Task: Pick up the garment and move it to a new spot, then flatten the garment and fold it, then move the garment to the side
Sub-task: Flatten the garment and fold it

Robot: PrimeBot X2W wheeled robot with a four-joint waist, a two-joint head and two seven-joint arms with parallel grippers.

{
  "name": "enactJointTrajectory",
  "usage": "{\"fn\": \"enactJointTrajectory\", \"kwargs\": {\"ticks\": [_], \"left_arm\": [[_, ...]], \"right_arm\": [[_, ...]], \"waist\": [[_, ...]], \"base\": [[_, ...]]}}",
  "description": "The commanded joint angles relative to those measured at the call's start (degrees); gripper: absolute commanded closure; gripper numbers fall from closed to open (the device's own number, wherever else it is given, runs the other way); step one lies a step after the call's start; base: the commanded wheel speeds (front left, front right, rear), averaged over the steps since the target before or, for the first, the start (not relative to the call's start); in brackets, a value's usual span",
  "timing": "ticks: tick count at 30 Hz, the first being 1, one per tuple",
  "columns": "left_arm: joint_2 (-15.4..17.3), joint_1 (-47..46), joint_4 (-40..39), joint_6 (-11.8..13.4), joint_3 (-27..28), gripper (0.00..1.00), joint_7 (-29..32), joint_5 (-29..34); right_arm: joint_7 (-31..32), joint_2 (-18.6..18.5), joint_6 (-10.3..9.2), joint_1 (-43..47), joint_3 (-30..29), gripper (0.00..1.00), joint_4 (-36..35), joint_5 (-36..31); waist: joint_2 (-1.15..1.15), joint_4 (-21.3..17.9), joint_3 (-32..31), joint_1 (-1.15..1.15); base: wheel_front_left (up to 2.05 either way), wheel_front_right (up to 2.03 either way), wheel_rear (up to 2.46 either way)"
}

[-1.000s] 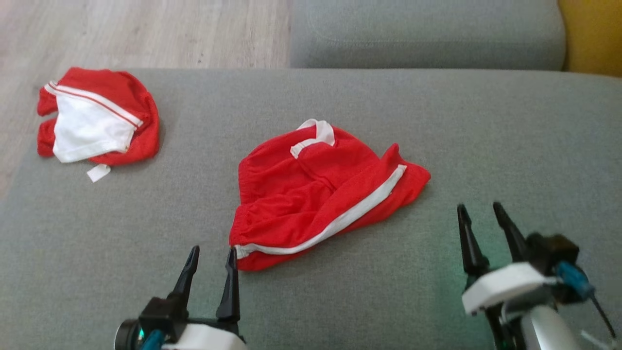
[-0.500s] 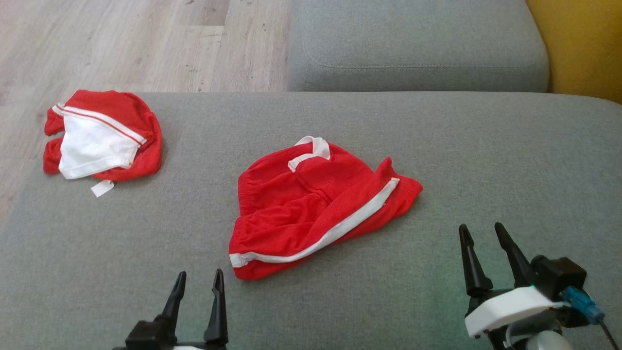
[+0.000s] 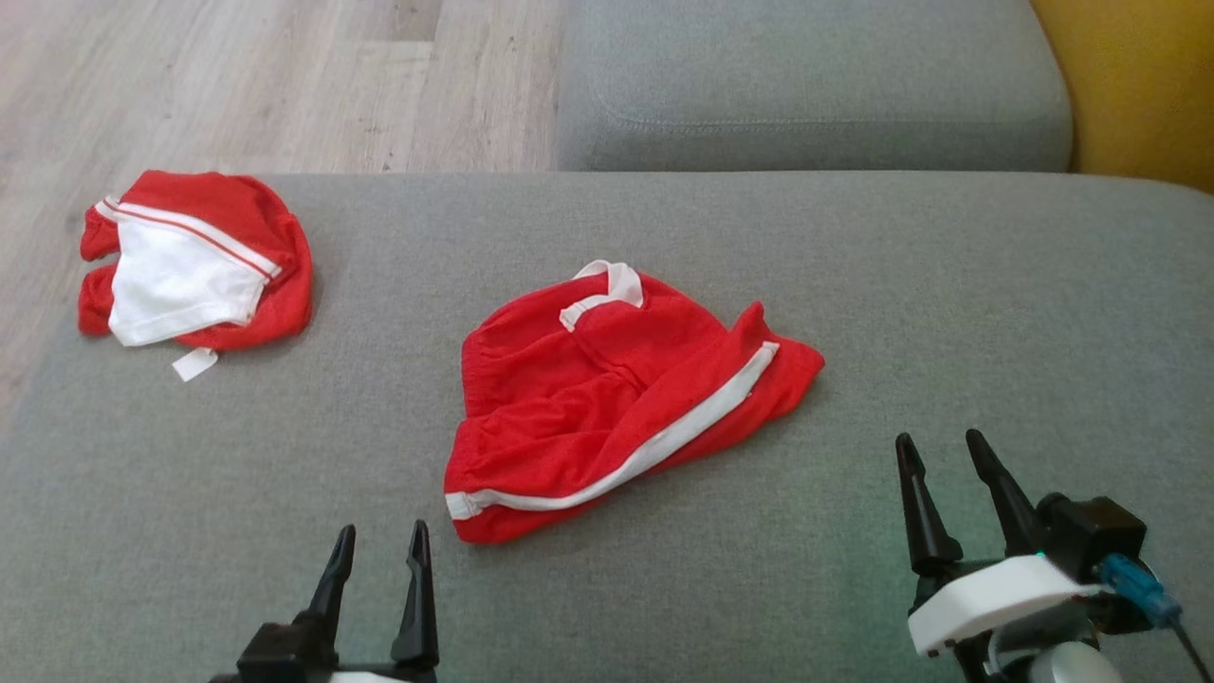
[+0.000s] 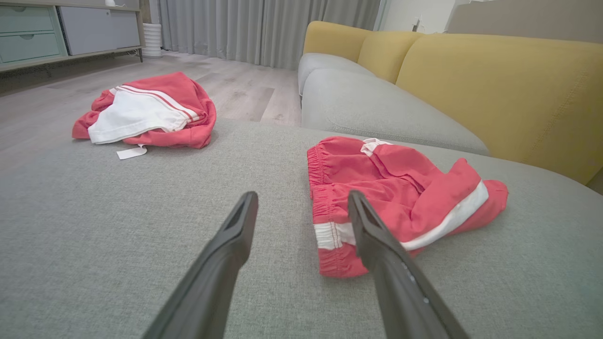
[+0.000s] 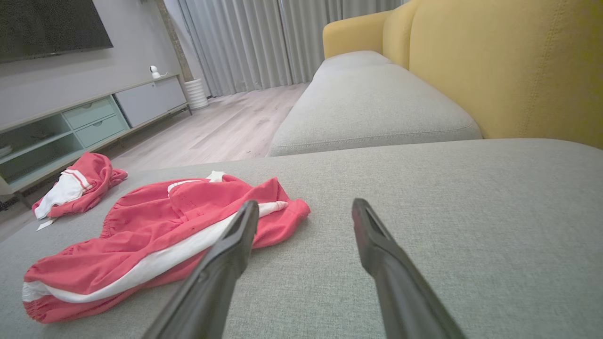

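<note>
Red shorts [image 3: 616,398] lie crumpled near the middle of the grey sofa cushion [image 3: 948,285], not held by either arm. White side stripe [image 3: 664,436] runs diagonally from the near-left corner to the far-right corner. White drawstring loop [image 3: 607,285] sits at the far edge. Elastic waistband faces left – gathers are clear in the left wrist view.

Left end effector [image 3: 381,531]: near-left of the shorts, low over the cushion, fingers apart, nothing between them. Its right finger [image 4: 377,245] overlaps the near-left corner of the shorts in the left wrist view; whether it touches them I cannot tell.

Right end effector [image 3: 937,441]: near-right of the shorts, apart from the fabric, fingers spread and empty, tips pointing far.

Second red-and-white garment [image 3: 190,261]: bunched at the far-left edge of the same cushion, well apart from the shorts. A small white tag [image 3: 194,363] lies just on its near side.

Surroundings – wood floor [image 3: 237,85] beyond the far-left edge, another grey cushion [image 3: 806,85] on the far side, yellow backrest [image 3: 1138,85] at far right.
</note>
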Motion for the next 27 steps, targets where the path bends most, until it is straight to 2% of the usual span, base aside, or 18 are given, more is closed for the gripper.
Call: {"fn": "enactJointTrajectory", "kwargs": {"ticks": [1, 12, 19, 27], "left_arm": [[1.0, -2.5, -1.9, 0.4, 1.8, 0.00, -0.5, -0.3], [-0.4, -10.3, 5.6, -2.2, 0.8, 0.00, 7.0, -3.2], [-1.8, -12.8, 9.5, -4.6, 0.0, 0.00, 7.9, -4.7], [-2.8, -15.4, 11.5, -5.7, -0.5, 0.00, 6.9, -4.6]], "right_arm": [[0.0, -0.3, 0.44, -1.1, 1.3, 0.00, -2.3, -0.5], [1.3, -0.3, 0.44, -3.9, 2.5, 0.00, -4.4, -1.9], [1.7, -0.3, 0.44, -5.1, 2.1, 0.00, -4.8, -2.7], [3.8, -0.3, 0.44, -8.8, 3.9, 0.00, -4.4, -5.4]], "waist": [[0.00, 0.0, 0.3, 0.00], [0.00, -2.0, 5.4, 0.00], [0.00, -3.0, 7.7, 0.00], [0.00, -2.8, 10.0, 0.00]], "base": [[0.00, 0.00, 0.00], [0.00, 0.00, 0.00], [0.00, 0.00, 0.00], [0.00, 0.00, 0.00]]}}
